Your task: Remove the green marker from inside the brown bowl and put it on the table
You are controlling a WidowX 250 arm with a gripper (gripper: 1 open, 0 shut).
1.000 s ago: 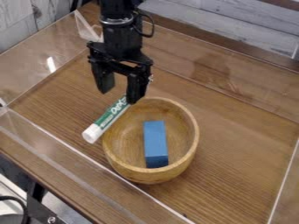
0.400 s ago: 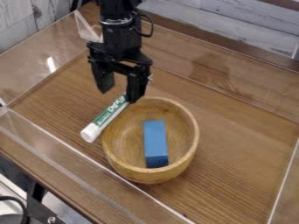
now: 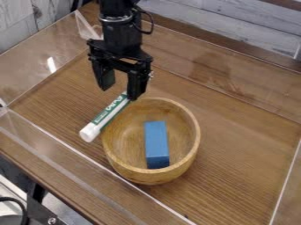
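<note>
Gently lift the open gripper (image 3: 119, 95) straight up, so its spread fingers don't nudge the marker (image 3: 106, 119) against the bowl (image 3: 112, 156).

Black robot arm reaching down from the top, gripper (image 3: 120, 95) pointing downward, fingers spread.

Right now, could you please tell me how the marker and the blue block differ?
The marker is slim and white with a green label, while the blue block is wider and solid blue. The marker lies outside the brown bowl, along its left side in the image; the block lies inside. Both are elongated.
</note>
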